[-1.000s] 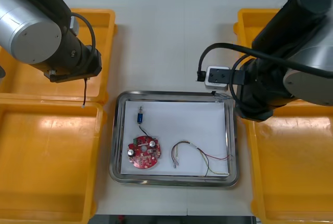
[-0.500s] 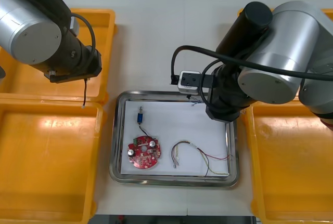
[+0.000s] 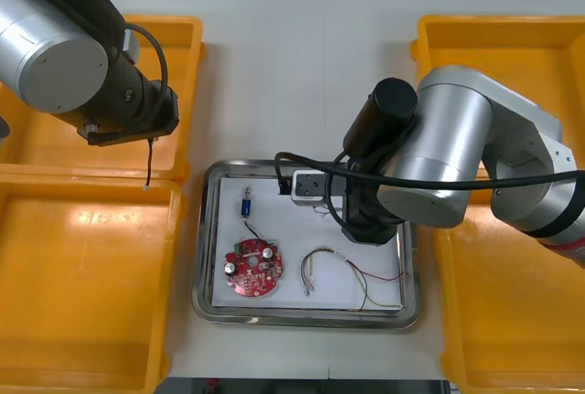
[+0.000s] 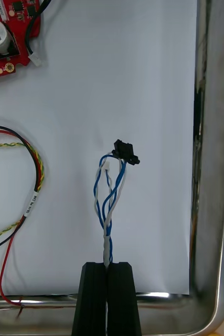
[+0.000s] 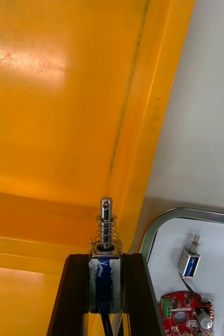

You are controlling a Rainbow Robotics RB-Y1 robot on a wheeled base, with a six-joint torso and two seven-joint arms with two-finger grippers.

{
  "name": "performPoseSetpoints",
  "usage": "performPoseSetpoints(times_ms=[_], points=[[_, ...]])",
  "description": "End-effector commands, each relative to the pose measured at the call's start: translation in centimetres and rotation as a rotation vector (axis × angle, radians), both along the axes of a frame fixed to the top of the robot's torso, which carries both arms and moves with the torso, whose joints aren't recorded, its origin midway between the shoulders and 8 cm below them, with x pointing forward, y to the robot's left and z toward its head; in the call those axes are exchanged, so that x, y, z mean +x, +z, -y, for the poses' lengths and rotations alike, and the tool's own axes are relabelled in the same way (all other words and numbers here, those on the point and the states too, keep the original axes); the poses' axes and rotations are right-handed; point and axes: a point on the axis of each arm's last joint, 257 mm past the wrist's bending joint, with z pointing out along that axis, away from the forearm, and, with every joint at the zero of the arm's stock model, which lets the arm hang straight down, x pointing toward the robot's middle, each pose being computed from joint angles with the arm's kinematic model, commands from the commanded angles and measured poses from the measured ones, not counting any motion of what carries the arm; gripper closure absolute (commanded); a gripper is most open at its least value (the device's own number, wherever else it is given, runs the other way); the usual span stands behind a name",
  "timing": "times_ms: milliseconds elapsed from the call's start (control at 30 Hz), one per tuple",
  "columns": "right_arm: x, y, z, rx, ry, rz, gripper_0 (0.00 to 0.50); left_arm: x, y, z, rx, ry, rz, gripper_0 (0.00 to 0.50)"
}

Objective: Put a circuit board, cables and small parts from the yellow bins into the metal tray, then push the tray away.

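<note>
**Right claw** [image 4: 107, 273]: I log its black fingers pressed together on one end of the twisted blue and white cable [image 4: 110, 205]. The rest of the cable reaches out past the fingertips to a small black plug [image 4: 126, 152] over the tray's white lining. I cannot tell whether the plug touches the lining. In the front view this arm is over the far middle of the tray.

**Left claw** [image 5: 105, 278]: clamped on a blue-bodied small metal part with a spring and pin [image 5: 106, 231], the pin pointing out beyond the fingertips. I place the arm over the far left yellow plastic bin [image 3: 55, 147], by the wall shared with the near left yellow plastic bin [image 3: 82, 284]. A thin black lead [image 3: 149, 164] hangs below it.

**Rectangular shiny metal tray** [image 3: 206, 229]: on the light counter [image 3: 274, 65], between the bins.

**Tray contents:**
- Round red circuit board [image 3: 254, 268], in the near left part.
- Second blue-bodied small metal part [image 3: 246, 207], just beyond the board, with a thin black wire trailing toward it.
- Looped red and yellow cable [image 3: 352, 275], in the near right part, apart from the board.

**Far right yellow plastic bin** [image 3: 494, 37] and **near right yellow plastic bin** [image 3: 512, 321]: beside the tray's right rim.
</note>
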Motion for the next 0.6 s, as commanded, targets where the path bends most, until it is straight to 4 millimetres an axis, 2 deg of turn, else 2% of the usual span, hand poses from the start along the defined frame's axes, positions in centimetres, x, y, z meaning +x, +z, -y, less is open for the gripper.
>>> performPoseSetpoints(times_ms=[33,200,600], points=[[0.5,0.1,-1.9,0.0,0.093,0.038,0.5,-0.1,1.2,-0.8,-0.012,0.031,0.026,0.5],[1.7,-0.5,-2.5,0.03,0.094,0.049,0.5,-0.1,1.2,-0.7,-0.014,0.031,0.026,0.5],[3.1,-1.5,-1.9,-0.007,0.102,0.097,0.5,-0.1,1.1,-0.7,-0.016,0.033,0.024,0.5]])
